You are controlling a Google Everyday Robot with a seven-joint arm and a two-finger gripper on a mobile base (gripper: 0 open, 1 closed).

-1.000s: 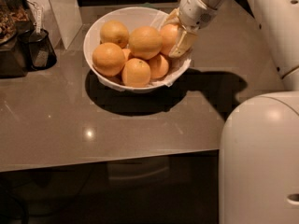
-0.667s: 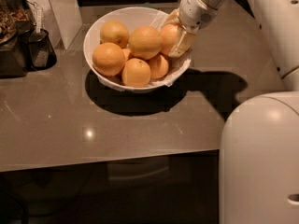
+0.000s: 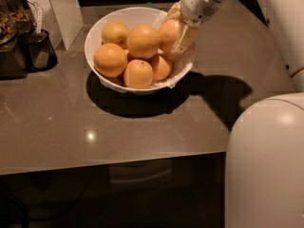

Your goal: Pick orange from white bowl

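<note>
A wide white bowl [image 3: 100, 23] with a crinkled plastic lining stands on the grey counter and holds several oranges. My gripper [image 3: 171, 38] reaches down from the upper right into the bowl's right side. Its pale fingers [image 3: 186, 36] straddle the rightmost orange [image 3: 166, 30], one on each side, and close on it. That orange still rests among the others, against a large orange [image 3: 143, 41] in the middle of the pile. Two more large oranges [image 3: 110, 60] lie at the front left, and smaller ones sit half hidden beneath.
A small dark cup [image 3: 41, 52] and a dark appliance [image 3: 10, 42] stand at the left edge. A white upright box [image 3: 59, 11] stands behind them. My white body [image 3: 266, 165] fills the lower right. The counter's front edge [image 3: 114, 161] runs below the bowl.
</note>
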